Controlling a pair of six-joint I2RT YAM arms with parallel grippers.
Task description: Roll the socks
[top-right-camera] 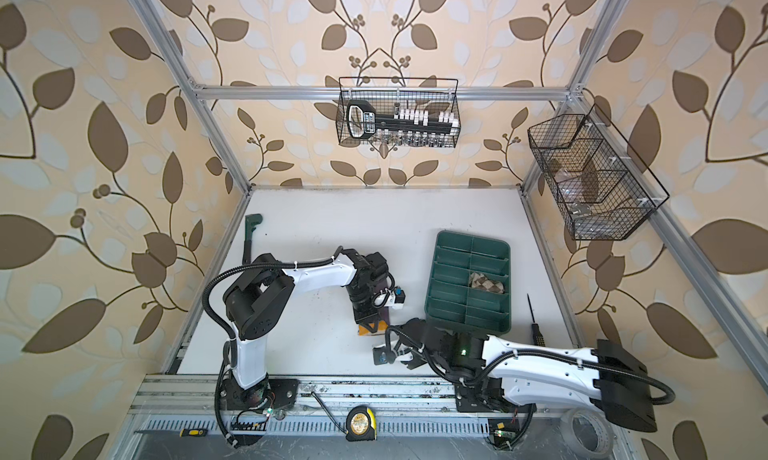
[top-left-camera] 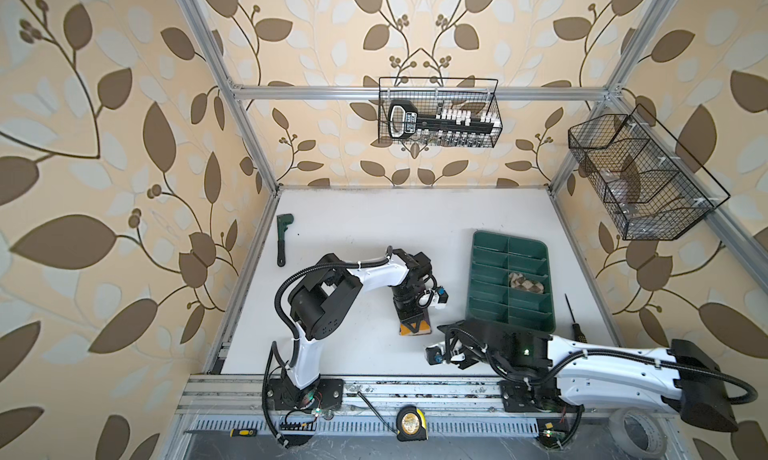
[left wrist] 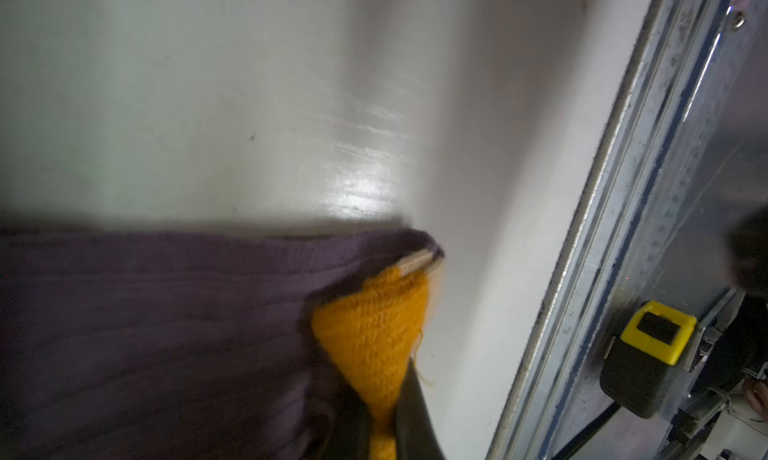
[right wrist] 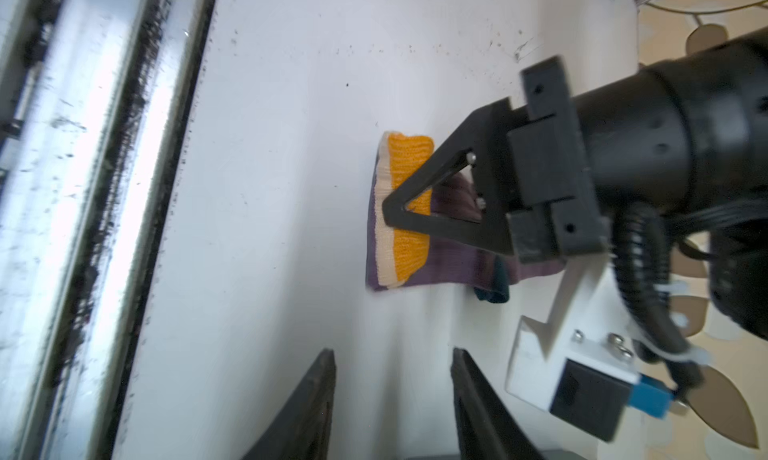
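We see the left gripper [right wrist: 389, 207] pinched tight on the mustard-yellow cuff [right wrist: 409, 158] of the purple sock [left wrist: 166, 333], which lies flat on the white table [top-left-camera: 353, 229] near the front rail, a bit of navy poking out from its far end. The right gripper [right wrist: 392, 395] hangs just to the sock's right and nearer to us, jaws parted with only bare table between them. The beige argyle sock [top-left-camera: 525, 282] sits bundled in a middle compartment of the right column of the green tray [top-left-camera: 490, 245]. The yellow tape measure [top-left-camera: 411, 424] carries a round label, and the black handle [top-left-camera: 401, 117] in the far wire basket [top-left-camera: 436, 79] a white one (we cannot read either).
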